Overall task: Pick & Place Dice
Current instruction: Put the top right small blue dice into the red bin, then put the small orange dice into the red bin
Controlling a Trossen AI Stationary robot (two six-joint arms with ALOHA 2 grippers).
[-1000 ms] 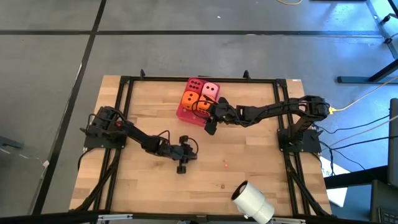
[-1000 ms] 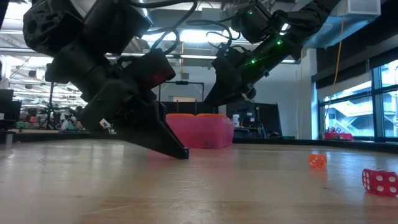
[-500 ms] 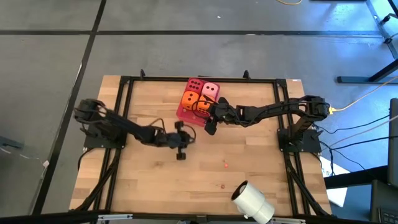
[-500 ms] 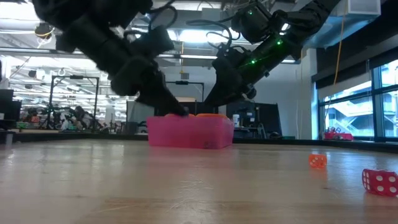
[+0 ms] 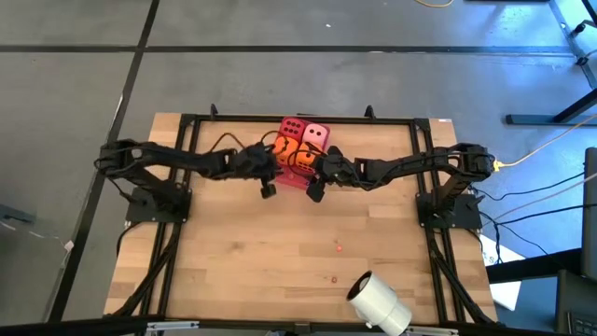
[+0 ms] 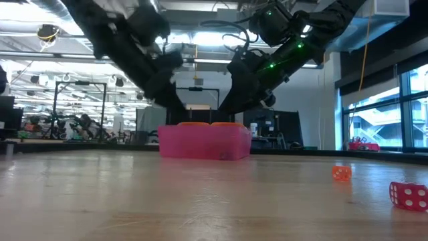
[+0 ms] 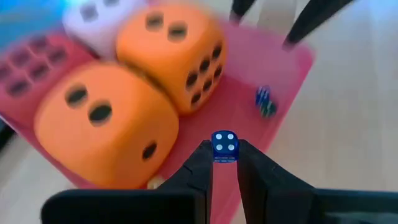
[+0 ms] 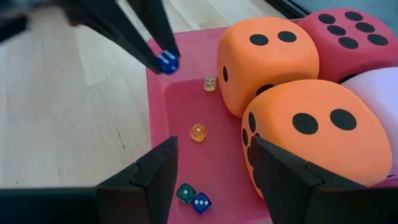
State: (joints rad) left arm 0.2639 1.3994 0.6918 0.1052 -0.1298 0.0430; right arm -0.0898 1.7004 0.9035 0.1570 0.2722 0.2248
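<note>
Four big soft dice sit in the red tray (image 5: pixel 280 173): red (image 5: pixel 292 126), pale pink (image 5: pixel 317 136) and two orange (image 5: pixel 284 147) (image 5: pixel 304 160). Several tiny dice lie on the tray floor, among them a green one (image 8: pixel 185 193) and a blue one (image 8: pixel 201 202). My left gripper (image 5: pixel 267 187) hangs at the tray's near left corner, shut on a small blue die (image 7: pixel 224 144). My right gripper (image 8: pixel 214 180) is open and hovers over the tray's near edge. My left gripper pinches the small blue die (image 8: pixel 166 62) between its two fingertips (image 7: pixel 202 163), only at their free ends. The fingers slant down from the table's left. The die is lifted clear, above the tray's edge beside the nearer orange die (image 7: pixel 102 124).
Two more small dice lie on the wood toward the near right, an orange one (image 6: pixel 341 173) and a red one (image 6: pixel 408 195). A white roll (image 5: pixel 379 303) lies at the near edge. A black frame (image 5: pixel 187 121) borders the table.
My left gripper has risen from the middle of the table and swung toward the far edge, to the tray's near left corner. The right arm has kept still.
</note>
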